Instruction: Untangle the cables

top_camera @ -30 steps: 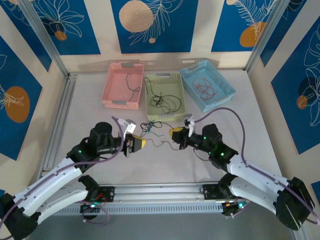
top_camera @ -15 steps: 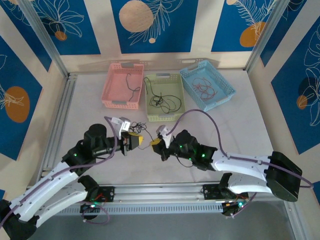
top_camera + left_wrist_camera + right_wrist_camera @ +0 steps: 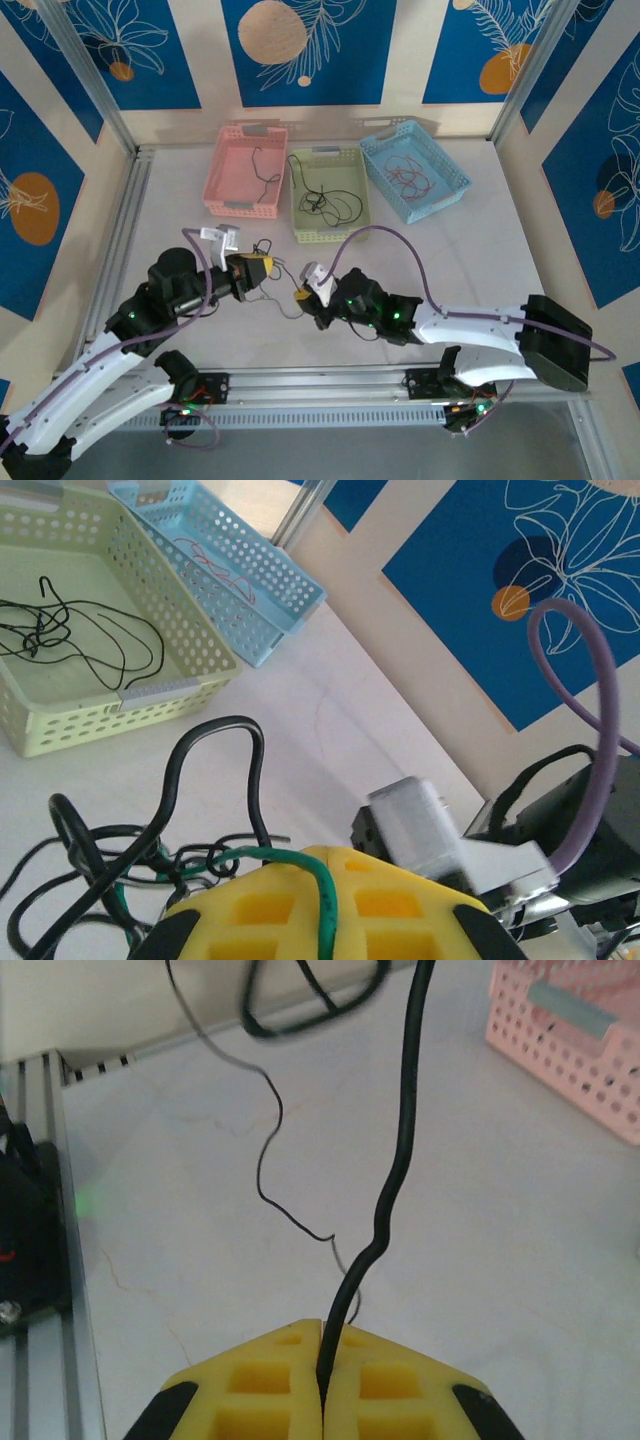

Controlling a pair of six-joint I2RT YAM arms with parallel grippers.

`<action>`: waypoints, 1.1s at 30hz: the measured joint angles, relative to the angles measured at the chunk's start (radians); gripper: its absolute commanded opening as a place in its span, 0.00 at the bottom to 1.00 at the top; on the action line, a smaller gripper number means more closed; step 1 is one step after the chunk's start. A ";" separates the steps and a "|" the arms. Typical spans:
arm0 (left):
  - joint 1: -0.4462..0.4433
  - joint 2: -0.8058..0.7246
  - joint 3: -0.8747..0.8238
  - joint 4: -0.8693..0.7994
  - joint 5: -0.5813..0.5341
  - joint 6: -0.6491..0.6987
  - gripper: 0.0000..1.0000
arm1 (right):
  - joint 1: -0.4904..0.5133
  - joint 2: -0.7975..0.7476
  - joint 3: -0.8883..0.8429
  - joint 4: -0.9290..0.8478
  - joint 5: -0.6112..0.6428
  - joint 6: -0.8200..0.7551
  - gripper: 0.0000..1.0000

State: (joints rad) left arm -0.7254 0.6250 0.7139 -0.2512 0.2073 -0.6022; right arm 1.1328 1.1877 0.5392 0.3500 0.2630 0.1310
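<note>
Left gripper (image 3: 322,895) clamps a thin green cable (image 3: 300,858), right gripper (image 3: 322,1370) a thin black cable (image 3: 402,1140). The knotted clump of wires (image 3: 110,865) hanging in the air at the left gripper is not yet undone, while other strands lie sorted in three pastel plastic baskets (image 3: 330,236).

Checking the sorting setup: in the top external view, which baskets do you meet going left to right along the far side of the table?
pink basket → yellow-green basket → light blue basket

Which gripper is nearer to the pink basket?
Left. The left gripper, shut on the cables, is just in front of the pink basket; the right gripper is farther toward the near edge and more to the right.
</note>
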 measured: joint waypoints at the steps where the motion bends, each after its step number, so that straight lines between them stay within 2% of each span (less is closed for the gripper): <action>1: 0.000 0.005 0.000 0.000 0.001 0.000 0.00 | -0.001 -0.026 0.000 0.000 0.000 0.007 0.00; 5: 0.000 0.019 -0.027 0.023 0.009 0.000 0.00 | -0.013 -0.129 0.000 0.000 0.000 0.038 0.00; 10: 0.000 0.054 -0.109 0.058 0.056 -0.008 0.00 | -0.090 -0.210 0.000 0.000 -0.012 0.116 0.00; 23: -0.002 0.140 -0.130 0.131 0.137 -0.018 0.00 | -0.106 -0.133 0.003 0.003 -0.038 0.186 0.00; 29: -0.002 0.111 -0.060 0.064 0.128 0.011 0.00 | -0.116 -0.087 0.012 -0.006 -0.056 0.158 0.00; 30: -0.002 0.093 -0.040 0.055 0.124 0.018 0.00 | -0.132 -0.093 0.004 -0.002 -0.068 0.162 0.04; 32: -0.002 0.060 0.003 0.043 0.122 0.030 0.00 | -0.203 -0.121 -0.019 0.008 -0.113 0.189 0.35; 33: -0.003 0.051 0.022 0.042 0.122 0.033 0.00 | -0.237 -0.134 -0.026 0.008 -0.137 0.204 0.46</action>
State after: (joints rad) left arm -0.7280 0.6758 0.7361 -0.2092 0.3294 -0.5694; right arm 0.8963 1.0538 0.5137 0.3584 0.1265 0.3351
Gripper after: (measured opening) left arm 0.083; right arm 0.239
